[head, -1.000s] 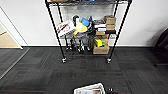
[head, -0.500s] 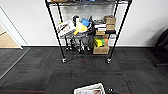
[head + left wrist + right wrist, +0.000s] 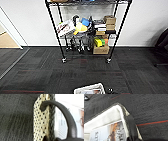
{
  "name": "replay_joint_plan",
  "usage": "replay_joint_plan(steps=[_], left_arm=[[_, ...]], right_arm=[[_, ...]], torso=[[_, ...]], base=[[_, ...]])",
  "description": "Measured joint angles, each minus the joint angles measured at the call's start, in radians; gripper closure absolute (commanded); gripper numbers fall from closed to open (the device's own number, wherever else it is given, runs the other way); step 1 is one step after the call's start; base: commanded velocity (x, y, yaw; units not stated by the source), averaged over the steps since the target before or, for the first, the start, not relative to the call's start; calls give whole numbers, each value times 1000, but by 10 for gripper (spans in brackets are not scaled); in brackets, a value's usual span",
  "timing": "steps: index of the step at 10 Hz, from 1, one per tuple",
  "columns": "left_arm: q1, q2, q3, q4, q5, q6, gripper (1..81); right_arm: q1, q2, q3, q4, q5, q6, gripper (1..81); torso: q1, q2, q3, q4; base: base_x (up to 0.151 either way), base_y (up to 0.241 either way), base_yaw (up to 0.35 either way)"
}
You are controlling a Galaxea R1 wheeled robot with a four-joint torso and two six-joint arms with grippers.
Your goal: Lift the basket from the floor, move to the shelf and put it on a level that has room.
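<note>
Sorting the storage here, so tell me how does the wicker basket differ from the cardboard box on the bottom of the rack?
The basket is pale woven wicker with a white cloth lining; the cardboard box is plain brown. The basket sits apart from the rack on the carpet; the box sits low inside it. The basket holds printed paper; bright green items rest atop the box. Both are rectangular.

Cardboard boxes and toys near a white wall.

The basket is cream weave speckled with dark dots, with a dark braided rim, black handle and white lining, on dark grey striped floor below a black shelf.
</note>
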Motion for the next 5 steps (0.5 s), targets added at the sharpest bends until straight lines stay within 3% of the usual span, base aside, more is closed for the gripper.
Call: replay_joint_plan(steps=[5], left_arm=[[0,-3,3,-1,2,-1,811]], right_arm=[[0,0,0,0,0,0,811]], torso=[[0,0,0,0]], base=[[0,0,0]])
